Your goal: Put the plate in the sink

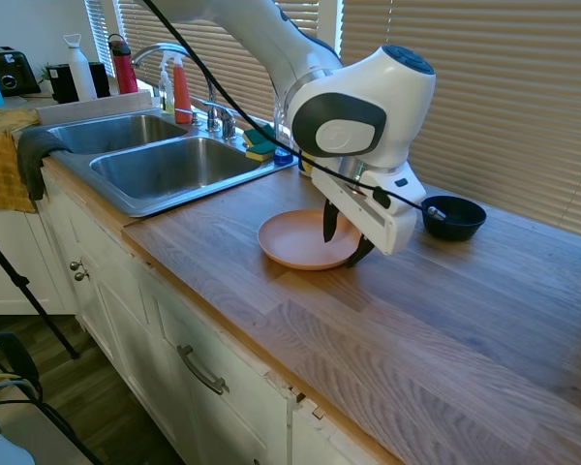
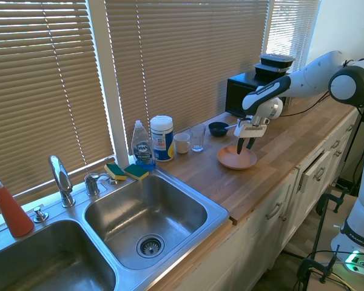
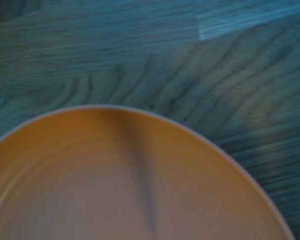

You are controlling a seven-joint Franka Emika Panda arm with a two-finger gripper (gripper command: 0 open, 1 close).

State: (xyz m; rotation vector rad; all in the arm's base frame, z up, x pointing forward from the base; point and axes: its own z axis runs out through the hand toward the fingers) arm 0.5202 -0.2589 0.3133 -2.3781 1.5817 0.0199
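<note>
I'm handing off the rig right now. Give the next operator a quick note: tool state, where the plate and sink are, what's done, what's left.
Tool: open, empty, fingers pointing down over the plate's far rim, one finger inside the rim and one outside it; not closed on it yet.
Plate: flat on the wooden countertop, beside the sink, upright and empty. A small dark bowl sits behind it.
Sink: double-basin, both basins look empty.
Done: approach to the plate only.
Left: close on the rim, lift, carry over to the sink, set the plate in a basin, release.
</note>
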